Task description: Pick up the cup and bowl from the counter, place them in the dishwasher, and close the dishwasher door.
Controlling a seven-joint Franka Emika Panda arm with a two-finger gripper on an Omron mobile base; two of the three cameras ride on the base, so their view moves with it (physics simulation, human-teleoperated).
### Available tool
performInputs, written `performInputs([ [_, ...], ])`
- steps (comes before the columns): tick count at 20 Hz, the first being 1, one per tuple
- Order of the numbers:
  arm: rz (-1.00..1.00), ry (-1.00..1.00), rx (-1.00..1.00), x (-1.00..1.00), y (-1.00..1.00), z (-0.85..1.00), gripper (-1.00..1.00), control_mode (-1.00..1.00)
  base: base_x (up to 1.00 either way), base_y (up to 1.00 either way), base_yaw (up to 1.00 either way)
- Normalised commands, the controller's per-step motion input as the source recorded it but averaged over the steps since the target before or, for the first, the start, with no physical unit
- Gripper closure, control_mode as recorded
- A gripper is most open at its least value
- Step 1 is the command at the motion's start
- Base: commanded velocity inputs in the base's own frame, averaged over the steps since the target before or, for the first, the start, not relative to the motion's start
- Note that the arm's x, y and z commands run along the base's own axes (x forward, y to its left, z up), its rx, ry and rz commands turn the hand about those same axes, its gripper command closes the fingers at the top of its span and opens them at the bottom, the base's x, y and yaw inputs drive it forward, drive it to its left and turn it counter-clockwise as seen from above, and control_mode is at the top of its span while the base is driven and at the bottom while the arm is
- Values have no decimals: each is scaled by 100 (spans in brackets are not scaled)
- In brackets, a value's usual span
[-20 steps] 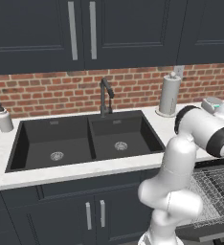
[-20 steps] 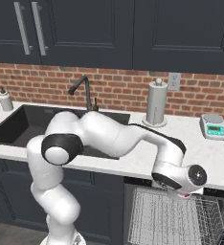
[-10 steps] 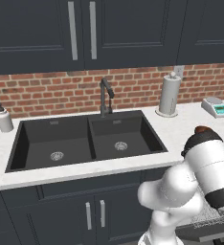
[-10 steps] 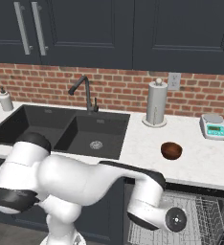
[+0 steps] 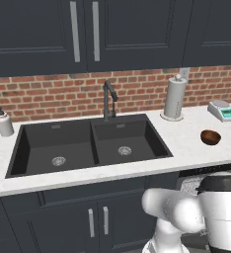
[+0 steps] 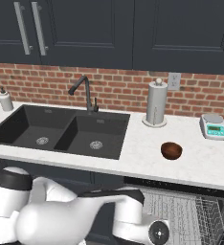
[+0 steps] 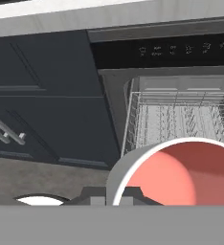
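Cup clamped in my closed gripper, mouth toward camera | carried low for loading the rack | bowl waits on counter

The white arm folds low, its elbow bulking at five o'clock in the left base view and sweeping from eight toward five o'clock in the right one. The pincer (clamped tight) grips the cup.
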Motion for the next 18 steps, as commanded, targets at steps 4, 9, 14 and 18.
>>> performInputs([
  [4, 13, 1, 0, 21, -9, -35, 100, -100, 0, 0, 0],
  [9, 21, -6, 4, 2, -27, -31, 100, -100, 0, 0, 0],
  [14, 20, -10, 3, 5, -29, -18, 100, -100, 0, 0, 0],
  [18, 13, -12, 8, 9, -35, -28, 100, -100, 0, 0, 0],
])
